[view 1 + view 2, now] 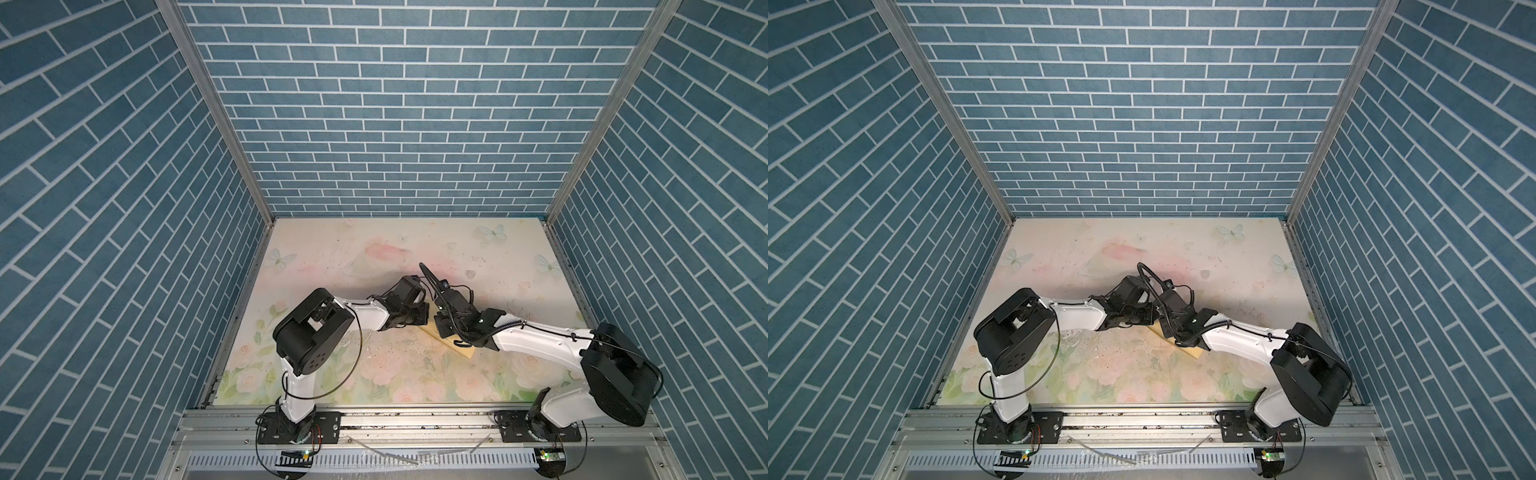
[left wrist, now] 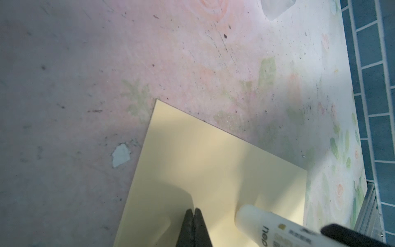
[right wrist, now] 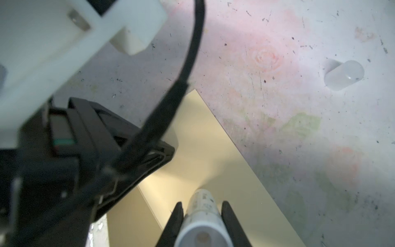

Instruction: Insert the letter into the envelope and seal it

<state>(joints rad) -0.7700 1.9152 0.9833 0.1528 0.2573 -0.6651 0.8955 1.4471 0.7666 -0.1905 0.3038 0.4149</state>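
Floral table [image 1: 374, 257] underneath, and the envelope [image 2: 213, 160] lies flat on it, right below both tools. There's no letter showing; it's likely tucked inside already, though that can't be confirmed. Now the left gripper [image 2: 193, 210], jaws clamped together on nothing, points tip-down at the paper, probably to pin it. The right gripper [image 3: 202, 203] clutches the glue stick [image 2: 256, 218], nose angled at the envelope for sealing. The cap [image 3: 344, 74] lies well off ahead.

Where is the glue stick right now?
In the right wrist view, the glue stick sits clamped in the right pincer, its tip over the yellow envelope, beside the left pincer.
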